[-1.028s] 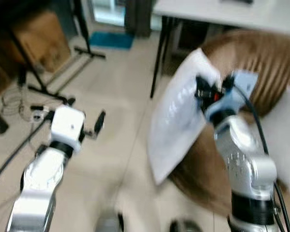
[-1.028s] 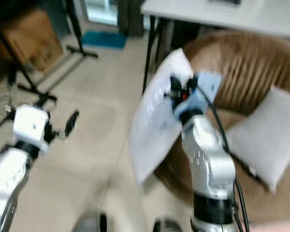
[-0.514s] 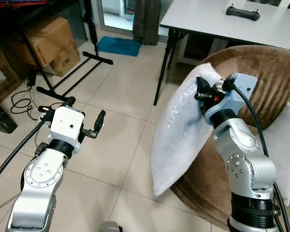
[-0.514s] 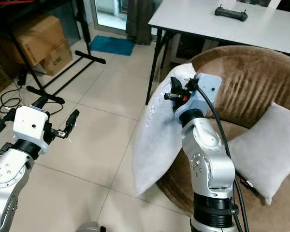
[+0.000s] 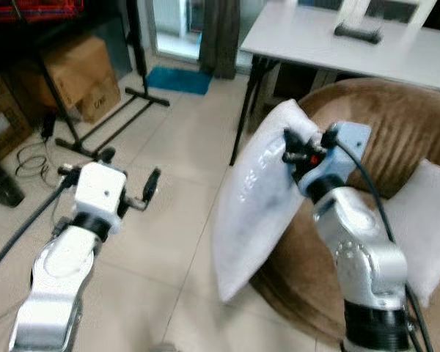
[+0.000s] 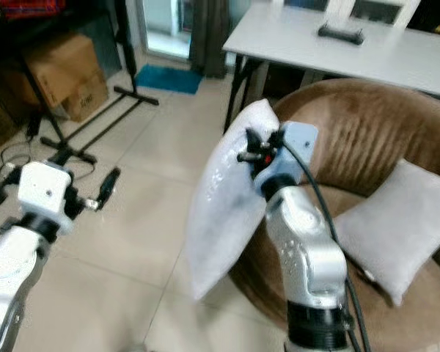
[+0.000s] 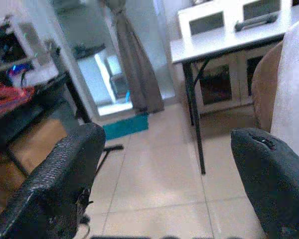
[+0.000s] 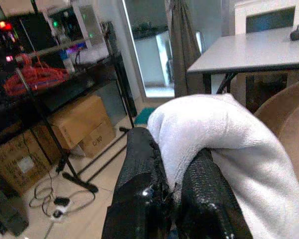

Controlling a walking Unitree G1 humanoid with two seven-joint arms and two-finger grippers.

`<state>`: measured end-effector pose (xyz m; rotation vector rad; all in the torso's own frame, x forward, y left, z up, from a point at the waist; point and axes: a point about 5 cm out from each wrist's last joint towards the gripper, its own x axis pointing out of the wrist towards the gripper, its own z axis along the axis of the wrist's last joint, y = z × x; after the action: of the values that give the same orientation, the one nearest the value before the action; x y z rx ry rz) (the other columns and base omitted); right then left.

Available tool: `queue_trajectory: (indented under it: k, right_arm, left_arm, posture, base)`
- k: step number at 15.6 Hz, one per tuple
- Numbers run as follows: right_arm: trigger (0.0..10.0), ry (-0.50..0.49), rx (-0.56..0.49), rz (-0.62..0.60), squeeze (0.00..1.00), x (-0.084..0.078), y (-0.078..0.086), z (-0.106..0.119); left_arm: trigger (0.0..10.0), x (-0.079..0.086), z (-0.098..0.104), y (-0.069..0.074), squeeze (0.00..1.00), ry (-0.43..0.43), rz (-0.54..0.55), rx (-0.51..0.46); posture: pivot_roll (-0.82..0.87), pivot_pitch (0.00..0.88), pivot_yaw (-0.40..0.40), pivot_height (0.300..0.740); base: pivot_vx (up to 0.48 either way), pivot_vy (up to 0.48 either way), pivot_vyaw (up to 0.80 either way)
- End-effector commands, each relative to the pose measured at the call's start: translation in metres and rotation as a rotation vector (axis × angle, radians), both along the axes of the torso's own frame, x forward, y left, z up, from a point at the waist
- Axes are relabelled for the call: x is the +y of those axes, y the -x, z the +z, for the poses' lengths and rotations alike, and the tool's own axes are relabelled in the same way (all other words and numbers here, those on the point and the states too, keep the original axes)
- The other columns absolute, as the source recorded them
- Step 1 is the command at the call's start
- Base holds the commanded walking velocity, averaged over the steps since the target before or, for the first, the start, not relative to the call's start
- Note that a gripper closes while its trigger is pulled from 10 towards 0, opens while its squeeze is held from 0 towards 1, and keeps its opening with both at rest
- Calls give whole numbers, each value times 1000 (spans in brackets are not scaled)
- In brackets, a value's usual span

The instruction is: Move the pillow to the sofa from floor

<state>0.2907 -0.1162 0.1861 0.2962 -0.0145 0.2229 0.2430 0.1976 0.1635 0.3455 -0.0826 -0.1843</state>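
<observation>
**Pillow up off the floor, sofa right there**

Big brown sofa (image 6: 381, 139) curves across the right side, ribbed back on the far side, and 1 grey cushion (image 6: 392, 227) already lies on its seat. Beyond it, a white counter (image 6: 330, 51) with a dark controller (image 6: 340, 32) on top. Pale floor tiles (image 5: 169, 191) run out to the left, with cardboard boxes (image 5: 84, 70) and a black stand (image 5: 143, 92) at the far left.

Now the pillow (image 5: 260, 194): white, hanging long and limp at the sofa's near-left edge, clear of the tiles, its lower end dangling beside the sofa base. The right gripper (image 5: 297, 150) has it by the top corner, fingers (image 8: 139, 189) clenched on a bunched fold of fabric. You can see the cloth bulge over them in the right wrist view.

It looks light and thoroughly soft, so it will sag and swing from 1 pinch point. Held by a corner, it should drape rather than stay flat; the fabric seems grippy enough not to slip. Fragile? Hardly.

The left gripper (image 5: 128, 198) hovers over the tiles to the left, well apart from everything, fingers (image 7: 65, 179) spread wide with nothing between them.

What's left, I'd say, is a carry rightward over the seat and a release.
</observation>
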Motion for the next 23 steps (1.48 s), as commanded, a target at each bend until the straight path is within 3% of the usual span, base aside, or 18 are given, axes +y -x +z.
queue_trajectory:
  k: [1,7,18,23]
  right_arm:
    - [10000,-2,-53,-26,0,-7,-1,9]
    - [10000,5,-51,-10,0,-4,-2,6]
    - [10000,23,-47,-12,0,-2,-3,3]
    - [10000,27,-42,-16,0,-3,-4,1]
  left_arm:
    - [10000,-5,2,-2,0,0,-20,-14]
    - [10000,-5,2,-2,0,-3,-24,-16]
    - [10000,-8,-2,0,0,-17,-60,17]
    - [10000,-9,-2,-1,0,-22,-77,29]
  posture:
    - [94,0,-52,740]
    - [96,0,-55,740]
    - [98,0,-52,740]
    - [95,0,-44,740]
  base:
    - [266,0,-800]
    - [267,0,-800]
    - [266,0,0]
    - [269,0,-640]
